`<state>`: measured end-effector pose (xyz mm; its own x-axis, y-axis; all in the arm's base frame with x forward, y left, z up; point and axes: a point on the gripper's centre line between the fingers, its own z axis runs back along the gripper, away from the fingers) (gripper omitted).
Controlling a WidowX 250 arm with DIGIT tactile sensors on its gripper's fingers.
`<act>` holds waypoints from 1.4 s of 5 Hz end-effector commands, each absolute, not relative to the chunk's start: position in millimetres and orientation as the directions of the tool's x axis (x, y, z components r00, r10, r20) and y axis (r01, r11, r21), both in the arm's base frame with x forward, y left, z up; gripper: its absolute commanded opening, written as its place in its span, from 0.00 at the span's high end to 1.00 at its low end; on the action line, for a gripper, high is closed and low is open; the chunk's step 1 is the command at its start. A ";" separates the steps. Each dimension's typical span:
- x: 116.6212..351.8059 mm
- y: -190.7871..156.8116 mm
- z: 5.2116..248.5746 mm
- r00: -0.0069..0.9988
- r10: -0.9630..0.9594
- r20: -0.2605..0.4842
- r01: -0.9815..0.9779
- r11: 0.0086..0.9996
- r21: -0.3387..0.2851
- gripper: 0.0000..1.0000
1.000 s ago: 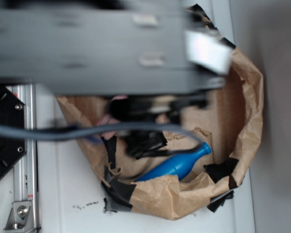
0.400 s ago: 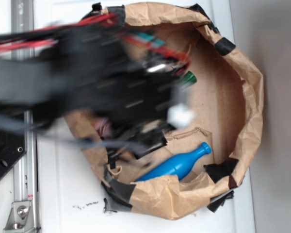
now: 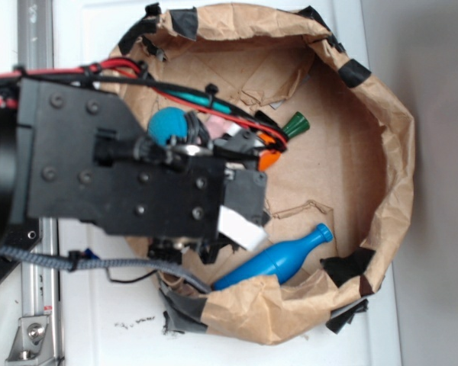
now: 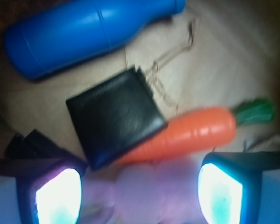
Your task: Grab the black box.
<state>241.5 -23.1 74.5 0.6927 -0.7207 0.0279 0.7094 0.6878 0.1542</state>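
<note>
The small flat black box with rounded corners [image 4: 114, 116] is lying on the brown paper floor [image 4: 224, 60] of a crumpled brown paper basket [image 3: 393, 152], one corner resting against an orange toy carrot with a green top [image 4: 196, 133]. A blue plastic bottle [image 4: 84, 32] is lying just beside the box. A pale pink soft thing [image 4: 149, 191], blurred, is sitting between the fingers. The black claw [image 4: 140, 191] is hanging released above the box, not touching it. The basket is sitting on a white desk [image 3: 107, 320]

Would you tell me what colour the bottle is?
The bottle is blue, clearest in the wrist view.
</note>
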 end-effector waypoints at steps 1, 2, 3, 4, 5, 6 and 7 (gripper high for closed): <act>268.2 -58.0 44.5 0.456 -0.884 0.104 0.887 0.461 0.032 0.00; 254.9 -63.2 43.9 0.357 -0.922 0.148 0.933 0.344 -0.107 0.00; 244.1 -61.2 51.8 0.332 -0.935 0.125 0.941 0.319 -0.114 0.00; 231.5 -55.9 68.8 0.354 -0.928 0.117 0.934 0.345 -0.092 0.00; 242.1 -57.8 49.6 0.427 -0.904 0.003 0.900 0.425 -0.098 0.00; 249.6 -49.8 34.5 0.469 -0.882 -0.042 0.876 0.471 -0.102 1.00; 262.2 -30.5 28.5 0.519 -0.854 -0.038 0.846 0.520 -0.119 0.00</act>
